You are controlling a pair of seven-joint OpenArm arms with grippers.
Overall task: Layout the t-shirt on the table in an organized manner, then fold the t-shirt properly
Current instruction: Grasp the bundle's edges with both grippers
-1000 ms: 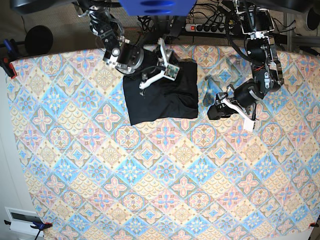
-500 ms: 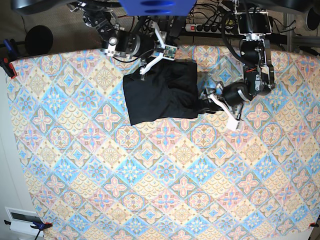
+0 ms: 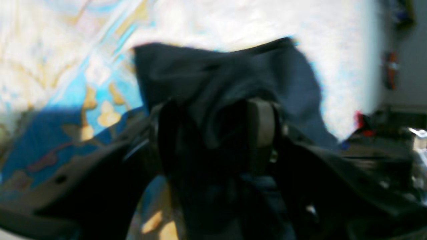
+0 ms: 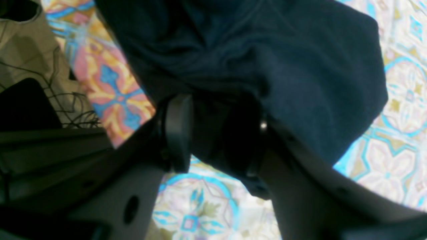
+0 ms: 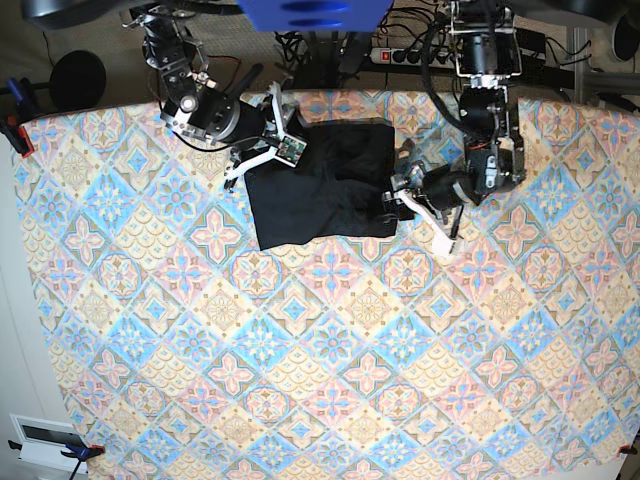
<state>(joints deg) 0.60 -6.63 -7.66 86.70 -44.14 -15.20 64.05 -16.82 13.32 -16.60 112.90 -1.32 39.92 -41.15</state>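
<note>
Patterned table (image 5: 300,380), 1 t-shirt (image 5: 322,185), not gripped

Dark floor (image 5: 100,60) behind, power strip (image 5: 410,55) with cables, white wall (image 5: 15,330) at left.

txt: none legible | labels: none | nos.: none
</note>
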